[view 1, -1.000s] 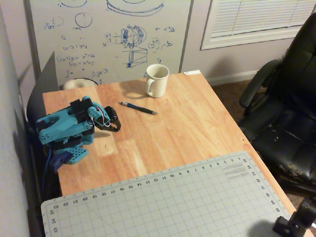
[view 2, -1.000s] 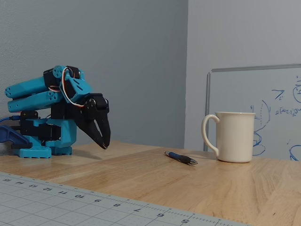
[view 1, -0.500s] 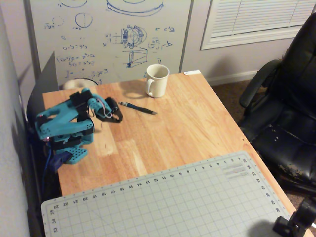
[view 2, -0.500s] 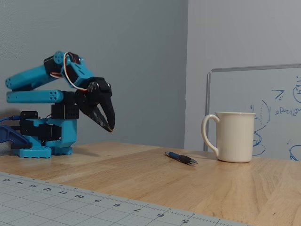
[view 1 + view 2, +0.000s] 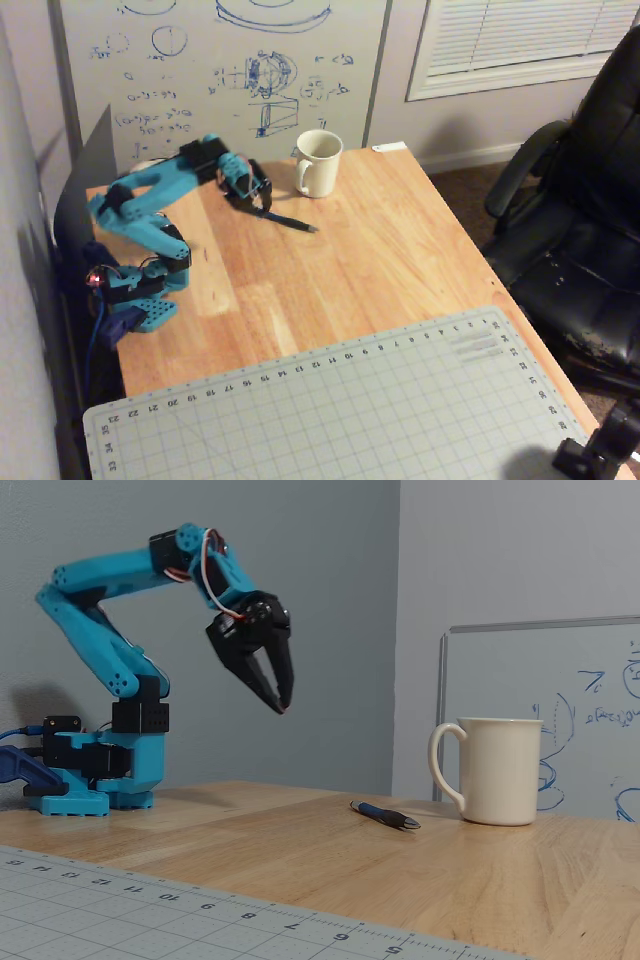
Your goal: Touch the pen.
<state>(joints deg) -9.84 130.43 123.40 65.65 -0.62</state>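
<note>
The dark pen (image 5: 293, 222) lies flat on the wooden table (image 5: 400, 260), just in front of the white mug (image 5: 320, 162). In the fixed view the pen (image 5: 385, 815) lies left of the mug (image 5: 498, 770), its tip pointing right. My blue arm's black gripper (image 5: 280, 706) hangs well above the table, left of the pen, pointing down. Its fingertips meet and it holds nothing. In the overhead view the gripper (image 5: 266, 206) appears over the pen's left end.
A grey cutting mat (image 5: 350, 410) covers the table's near part, also in the fixed view (image 5: 100, 890). A whiteboard (image 5: 220, 60) stands behind the mug. A black office chair (image 5: 590, 200) stands right of the table. The arm's base (image 5: 145, 295) sits at the left edge.
</note>
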